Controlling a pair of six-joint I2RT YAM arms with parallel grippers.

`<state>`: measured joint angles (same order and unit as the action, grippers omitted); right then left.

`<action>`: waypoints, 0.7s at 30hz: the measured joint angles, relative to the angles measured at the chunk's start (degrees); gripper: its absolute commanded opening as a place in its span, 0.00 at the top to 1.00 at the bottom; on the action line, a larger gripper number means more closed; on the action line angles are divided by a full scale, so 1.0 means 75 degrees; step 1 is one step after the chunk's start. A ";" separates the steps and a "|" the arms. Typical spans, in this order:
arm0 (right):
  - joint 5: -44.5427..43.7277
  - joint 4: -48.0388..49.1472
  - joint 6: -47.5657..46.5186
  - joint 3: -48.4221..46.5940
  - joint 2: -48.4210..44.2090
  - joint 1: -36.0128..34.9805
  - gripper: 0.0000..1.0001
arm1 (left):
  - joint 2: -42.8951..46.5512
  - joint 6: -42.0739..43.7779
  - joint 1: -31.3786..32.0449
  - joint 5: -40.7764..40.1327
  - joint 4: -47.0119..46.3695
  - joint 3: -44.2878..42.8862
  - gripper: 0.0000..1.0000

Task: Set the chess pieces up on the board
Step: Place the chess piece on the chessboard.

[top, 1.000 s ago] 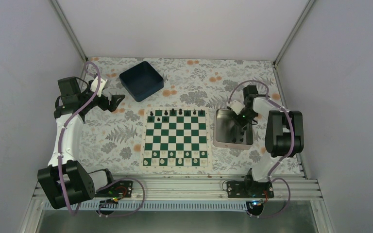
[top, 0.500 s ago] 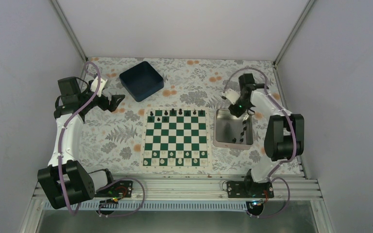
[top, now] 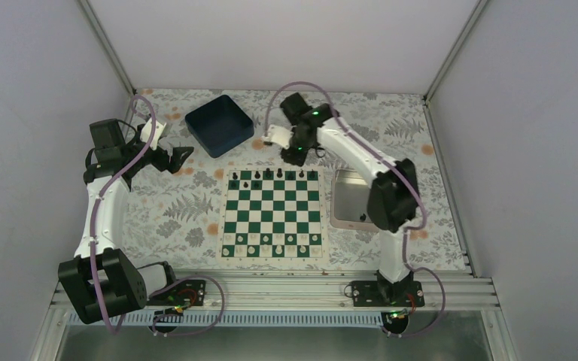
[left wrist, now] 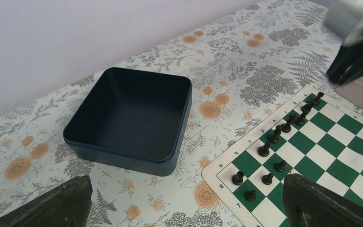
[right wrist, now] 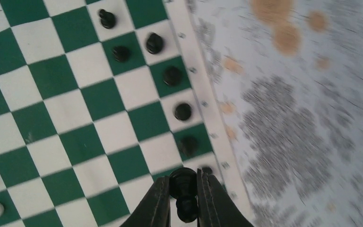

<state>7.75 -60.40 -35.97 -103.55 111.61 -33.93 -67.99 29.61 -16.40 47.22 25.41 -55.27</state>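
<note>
The green-and-white board (top: 272,213) lies mid-table. Several black chess pieces (top: 269,175) stand along its far rows; they also show in the left wrist view (left wrist: 276,135) and the right wrist view (right wrist: 172,75). My right gripper (top: 299,153) hovers over the board's far edge. In its wrist view the gripper (right wrist: 183,183) is shut on a black chess piece (right wrist: 183,182), held above a square near the white border. My left gripper (top: 183,156) is open and empty left of the board, its fingers (left wrist: 52,208) wide apart.
A dark blue bin (top: 220,125) sits far left of the board, empty in the left wrist view (left wrist: 130,120). A silver tray (top: 350,197) stands right of the board with a black piece (top: 362,216) in it. White pieces (top: 271,241) line the near rows.
My right arm has swung from over the silver tray leftward to the board's far edge, carrying a black piece. The left arm has not moved.
</note>
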 measured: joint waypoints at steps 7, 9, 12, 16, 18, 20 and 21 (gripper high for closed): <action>0.0006 -0.0163 0.0032 -0.0866 0.2037 -0.1102 0.94 | 0.0000 -0.0003 0.0000 -0.0003 0.0000 -0.0003 0.00; -0.0017 -0.0216 0.0032 -0.1081 0.2483 -0.1279 0.94 | 0.0000 -0.0003 0.0000 -0.0006 0.0000 -0.0003 0.00; -0.0073 -0.0207 0.0026 -0.1314 0.2993 -0.1437 0.94 | 0.0003 -0.0003 0.0000 -0.0012 0.0000 0.0000 0.00; -0.0137 -0.0251 0.0015 -0.1332 0.3130 -0.1408 0.94 | 0.0003 -0.0003 0.0000 -0.0012 0.0000 0.0000 0.00; -0.0166 -0.0227 0.0012 -0.1332 0.3130 -0.1361 0.94 | 0.0003 -0.0003 0.0000 -0.0012 0.0000 -0.0003 0.00; -0.0219 -0.0204 0.0012 -0.1329 0.3130 -0.1346 0.94 | 0.0003 -0.0003 0.0000 -0.0012 -0.0003 0.0000 0.00; -0.0230 -0.0192 0.0012 -0.1329 0.3130 -0.1332 0.93 | 0.0003 -0.0003 0.0000 -0.0012 -0.0003 0.0000 0.00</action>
<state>6.02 -61.84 -35.88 -113.51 135.09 -43.92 -67.96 29.58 -16.40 47.13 25.39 -55.27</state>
